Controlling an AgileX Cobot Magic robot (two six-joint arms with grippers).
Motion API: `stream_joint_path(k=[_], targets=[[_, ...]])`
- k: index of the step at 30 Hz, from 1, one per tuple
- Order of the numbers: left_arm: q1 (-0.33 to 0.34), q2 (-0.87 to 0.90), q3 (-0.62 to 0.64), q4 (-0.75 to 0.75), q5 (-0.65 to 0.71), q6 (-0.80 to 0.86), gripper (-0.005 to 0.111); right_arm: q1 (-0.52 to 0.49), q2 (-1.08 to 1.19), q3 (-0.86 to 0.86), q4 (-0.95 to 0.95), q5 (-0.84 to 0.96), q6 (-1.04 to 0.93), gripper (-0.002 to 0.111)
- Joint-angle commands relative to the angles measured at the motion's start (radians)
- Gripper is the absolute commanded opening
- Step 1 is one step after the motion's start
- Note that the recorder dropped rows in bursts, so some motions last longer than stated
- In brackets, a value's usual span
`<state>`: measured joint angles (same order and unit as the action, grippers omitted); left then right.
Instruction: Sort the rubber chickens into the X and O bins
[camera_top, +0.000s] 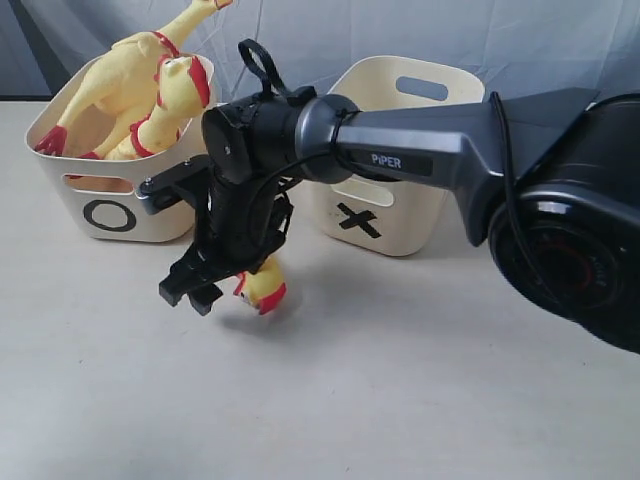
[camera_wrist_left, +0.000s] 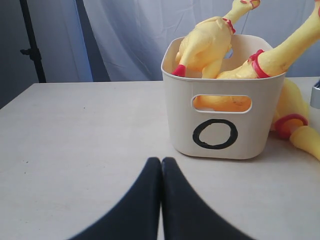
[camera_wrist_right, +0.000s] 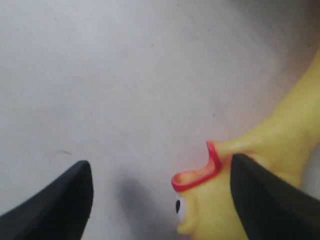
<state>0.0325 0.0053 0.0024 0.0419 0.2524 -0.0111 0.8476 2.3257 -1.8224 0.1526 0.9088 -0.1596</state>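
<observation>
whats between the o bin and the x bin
The third rubber chicken lies on the table there, mostly hidden behind the right arm in the exterior view; the left wrist view shows its body beside the O bin.

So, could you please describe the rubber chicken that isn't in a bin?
On the table, look in front of the gap between the O bin and the X bin, under the right gripper. The rubber chicken lies there on the tabletop, whereas the other two chickens sit in the O bin.

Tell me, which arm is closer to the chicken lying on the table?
Right. Its open fingers hang right at the chicken's head; the left fingers, shut, wait farther off, facing the O bin.
</observation>
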Motion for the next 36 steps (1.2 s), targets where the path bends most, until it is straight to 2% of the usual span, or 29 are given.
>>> stream_joint_path(k=[1,7,13,15,19,26,28,36], targets=[[-0.004,-0.005,-0.002,0.000,-0.014,-0.006,0.000,-0.009,-0.013,0.007,-0.064,0.032,0.008,0.073],[-0.004,-0.005,-0.002,0.000,-0.014,-0.006,0.000,-0.009,-0.045,0.007,-0.188,0.133,0.068,0.073],[-0.004,-0.005,-0.002,0.000,-0.014,-0.006,0.000,-0.009,-0.045,0.007,-0.320,0.112,0.165,0.071],[-0.004,-0.005,-0.002,0.000,-0.014,-0.006,0.000,-0.009,-0.045,0.007,-0.326,0.110,0.183,0.063],[-0.004,-0.005,-0.002,-0.002,-0.014,-0.006,0.000,-0.009,-0.021,0.007,-0.301,0.145,0.183,0.033],[-0.004,-0.005,-0.002,-0.002,-0.014,-0.006,0.000,-0.009,0.069,0.007,-0.273,0.312,0.183,0.010],[-0.004,-0.005,-0.002,-0.002,-0.014,-0.006,0.000,-0.009,0.088,0.015,-0.277,0.312,0.169,-0.001],[-0.004,-0.005,-0.002,-0.002,-0.014,-0.006,0.000,-0.009,-0.002,0.118,-0.189,0.312,0.160,-0.001]])
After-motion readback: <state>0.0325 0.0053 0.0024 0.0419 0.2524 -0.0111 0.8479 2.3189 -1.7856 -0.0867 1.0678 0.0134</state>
